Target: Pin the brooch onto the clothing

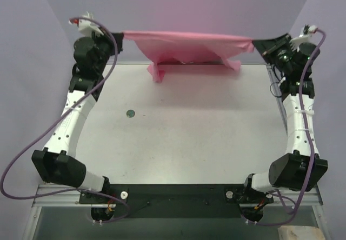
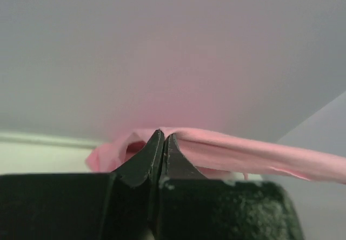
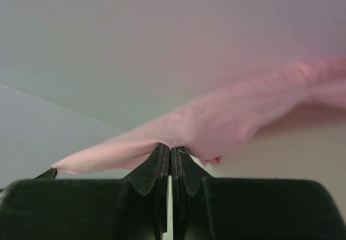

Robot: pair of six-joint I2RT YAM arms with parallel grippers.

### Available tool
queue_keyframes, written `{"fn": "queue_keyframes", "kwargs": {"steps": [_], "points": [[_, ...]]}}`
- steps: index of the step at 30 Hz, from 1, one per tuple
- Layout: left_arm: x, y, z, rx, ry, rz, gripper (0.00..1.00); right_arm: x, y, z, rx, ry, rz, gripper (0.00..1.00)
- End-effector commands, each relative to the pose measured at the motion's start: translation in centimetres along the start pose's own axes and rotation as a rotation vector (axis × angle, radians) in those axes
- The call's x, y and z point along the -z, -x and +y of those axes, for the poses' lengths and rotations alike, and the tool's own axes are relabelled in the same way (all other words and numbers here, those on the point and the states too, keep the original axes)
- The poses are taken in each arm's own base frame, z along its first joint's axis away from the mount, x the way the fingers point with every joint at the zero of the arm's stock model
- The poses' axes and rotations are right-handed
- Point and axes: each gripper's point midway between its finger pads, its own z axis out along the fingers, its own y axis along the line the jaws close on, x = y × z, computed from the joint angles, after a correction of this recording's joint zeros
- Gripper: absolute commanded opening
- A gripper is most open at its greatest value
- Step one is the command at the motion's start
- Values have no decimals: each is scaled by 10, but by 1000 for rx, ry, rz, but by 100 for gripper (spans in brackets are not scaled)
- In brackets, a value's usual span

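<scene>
Left arm [image 1: 65,124] and right arm [image 1: 299,124]: white links, black joints.
A purple cable [image 1: 24,148] trailed along each arm, and the left gripper [image 2: 162,136] and right gripper [image 3: 170,148] had matte black fingers tapering to narrow tips.

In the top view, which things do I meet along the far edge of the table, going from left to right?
First the left pincer, shut on the fabric → pink T-shirt, stretched between both → right pincer, also shut on the fabric.
</scene>
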Motion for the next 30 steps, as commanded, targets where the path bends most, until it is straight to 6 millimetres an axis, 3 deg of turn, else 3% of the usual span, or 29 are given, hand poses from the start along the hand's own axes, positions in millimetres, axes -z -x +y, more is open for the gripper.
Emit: {"fn": "queue_keyframes", "kwargs": {"steps": [1, 2, 4, 5, 6, 8, 9, 10, 11, 12, 14, 17, 22, 30], "points": [[45, -14, 26, 53, 55, -95, 0, 31, -53, -59, -18, -89, 53, 0], [58, -47, 41, 62, 78, -34, 0, 42, -89, -95, -36, -158, 120, 0], [74, -84, 53, 79, 110, 37, 0, 69, -121, -127, -33, -273, 165, 0], [91, -116, 66, 91, 134, 97, 0, 81, -136, -143, -55, -330, 179, 0], [101, -131, 71, 97, 148, 125, 0, 104, -170, -169, -92, -402, 222, 0], [123, -164, 67, 125, 144, 187, 0, 125, -192, -193, -84, -484, 239, 0], [139, -196, 79, 116, 177, 250, 0, 147, -215, -210, -82, -547, 290, 0], [151, -220, 72, 106, 169, 306, 0, 158, -220, -220, -71, -605, 293, 0], [162, -230, 73, 118, 185, 326, 0, 169, -229, -227, -76, -647, 317, 0], [180, -258, 85, 116, 213, 384, 0, 181, -238, -230, -86, -680, 345, 0], [198, -275, 80, 135, 203, 430, 0, 199, -253, -239, -111, -738, 370, 0], [235, -312, 99, 132, 259, 535, 0, 220, -268, -239, -148, -780, 392, 0], [263, -327, 105, 149, 275, 600, 0, 248, -281, -246, -160, -889, 443, 0], [294, -340, 103, 179, 303, 693, 0, 275, -295, -243, -211, -967, 494, 0]]}}
